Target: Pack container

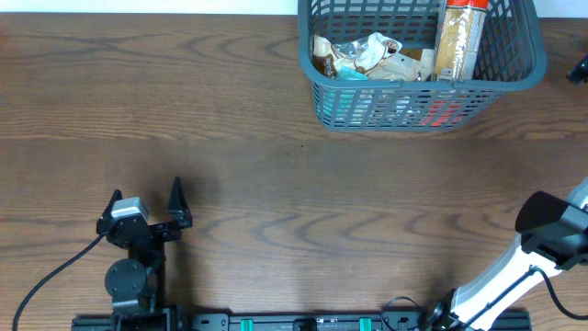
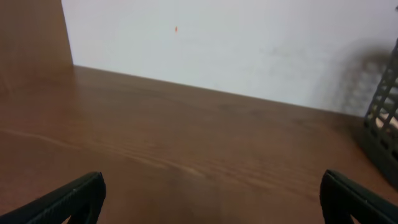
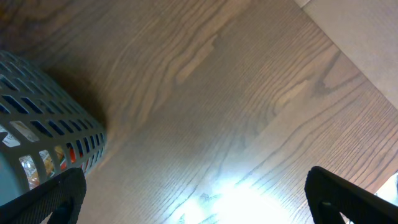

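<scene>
The dark grey-blue slotted container [image 1: 418,97] stands at the table's far right and holds several snack packets [image 1: 367,55] and a tall orange-capped packet [image 1: 457,37]. Its corner shows in the right wrist view [image 3: 50,134] and its edge in the left wrist view [image 2: 382,134]. My left gripper [image 1: 145,198] is open and empty near the front left; its fingers frame bare table in the left wrist view [image 2: 211,199]. My right gripper is out of the overhead view at the far right; its fingers are wide apart and empty in the right wrist view [image 3: 193,196].
The right arm [image 1: 524,257] reaches up along the table's right side. A white wall [image 2: 236,43] stands behind the table. The table's edge [image 3: 348,43] shows at the upper right of the right wrist view. A light glare lies on the wood [image 3: 249,193].
</scene>
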You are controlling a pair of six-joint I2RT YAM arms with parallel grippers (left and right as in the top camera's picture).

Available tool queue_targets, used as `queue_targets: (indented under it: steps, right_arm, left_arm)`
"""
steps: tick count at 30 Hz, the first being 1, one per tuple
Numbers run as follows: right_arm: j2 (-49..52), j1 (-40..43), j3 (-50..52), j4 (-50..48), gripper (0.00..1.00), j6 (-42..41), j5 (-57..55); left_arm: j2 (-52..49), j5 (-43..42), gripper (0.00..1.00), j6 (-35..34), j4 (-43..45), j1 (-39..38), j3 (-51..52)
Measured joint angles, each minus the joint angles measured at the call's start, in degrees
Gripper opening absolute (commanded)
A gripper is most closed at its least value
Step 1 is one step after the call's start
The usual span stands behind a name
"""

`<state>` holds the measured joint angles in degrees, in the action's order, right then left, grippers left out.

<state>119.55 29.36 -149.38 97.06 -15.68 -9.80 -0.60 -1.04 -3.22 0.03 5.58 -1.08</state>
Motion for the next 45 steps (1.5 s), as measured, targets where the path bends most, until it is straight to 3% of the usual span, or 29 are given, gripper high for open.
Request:
queue_targets:
  steps: [45]
  right_arm:
    - [0.0, 0.0, 0.0, 0.0, 0.99, 0.0, 0.0]
  left_arm:
    - [0.0, 0.0, 0.98, 0.0, -1.7, 0.0, -0.1]
